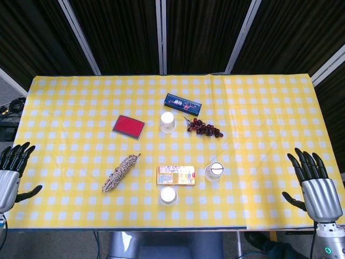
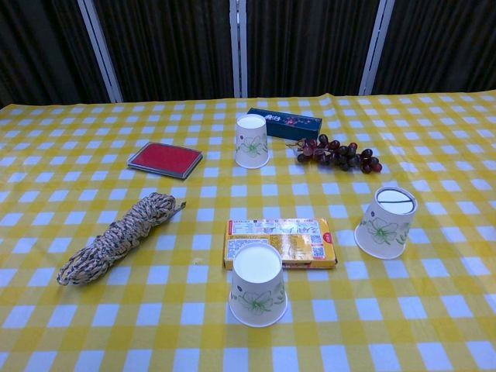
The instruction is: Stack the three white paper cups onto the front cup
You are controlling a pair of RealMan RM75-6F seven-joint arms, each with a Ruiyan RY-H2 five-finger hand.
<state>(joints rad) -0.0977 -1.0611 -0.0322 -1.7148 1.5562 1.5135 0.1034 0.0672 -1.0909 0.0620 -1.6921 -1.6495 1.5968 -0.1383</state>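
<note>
Showing both hands spread, empty — left hand [image 1: 12,170] cropped, right hand [image 1: 314,181] whole.

The tablecloth [image 2: 70,325] is a yellow and white check. The near cup [image 2: 258,284], the right cup [image 2: 386,222] and the far cup [image 2: 253,141] are white, each with a pale green leaf and flower print on its side. The flat pad [image 2: 164,160] at far left is red with a grey rim. The long box [image 2: 285,122] at the far side is dark blue with small light markings. The grapes [image 2: 338,153] are dark purple-red. The rope bundle [image 2: 116,237] is mottled tan, cream and dark brown. The carton [image 2: 280,241] is yellow-orange with red edges and busy multicoloured print. The left hand [image 1: 12,168] and the right hand [image 1: 314,182] have black fingers and silver-grey backs.
</note>
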